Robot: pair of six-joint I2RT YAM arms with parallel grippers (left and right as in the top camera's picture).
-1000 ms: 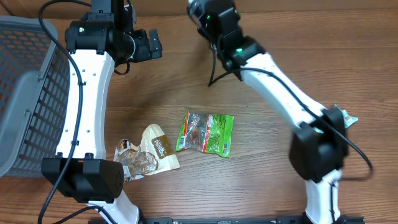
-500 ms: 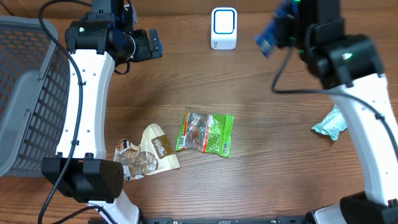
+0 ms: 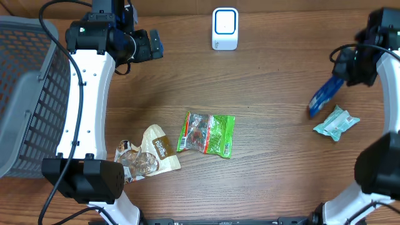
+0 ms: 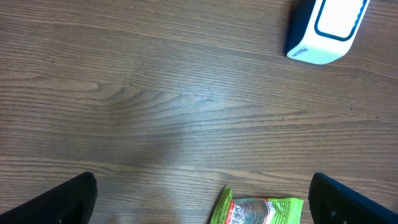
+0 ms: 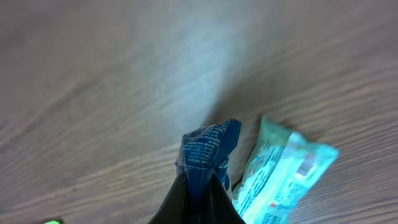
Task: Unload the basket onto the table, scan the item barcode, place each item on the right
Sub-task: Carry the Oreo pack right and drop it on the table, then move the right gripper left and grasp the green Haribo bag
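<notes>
The wood-grain table (image 3: 269, 75) is smooth and matte, and the grey mesh basket (image 3: 25, 94) stands at its left edge. The left claw (image 3: 150, 45) hovers released over bare wood near the far edge, its 2 fingers spread wide and holding nothing. The right claw (image 5: 196, 196) is clenched on the crimped top of the blue pack (image 3: 322, 100), the item already taken to the scanner. That pack hangs tilted over the right side of the table, just beside the teal pack (image 3: 336, 123) and well apart from the scanner (image 3: 225, 28). A glossy green pack (image 3: 207, 133) lies flat mid-table, and a crumpled tan pack (image 3: 147, 153) with a clear window lies to its left. The scanner is a small, rounded white block with a blue-rimmed face, sitting at the far edge. I cannot make out a barcode on the blue pack from either view. It looks like thin printed film, soft and creased, so it will likely sway and fold when carried. The claw should now release the pack beside the teal pack, away from the scanner. For a good scan, the printed side should face the scanner's window square on, hanging taut so creases do not break the code.
</notes>
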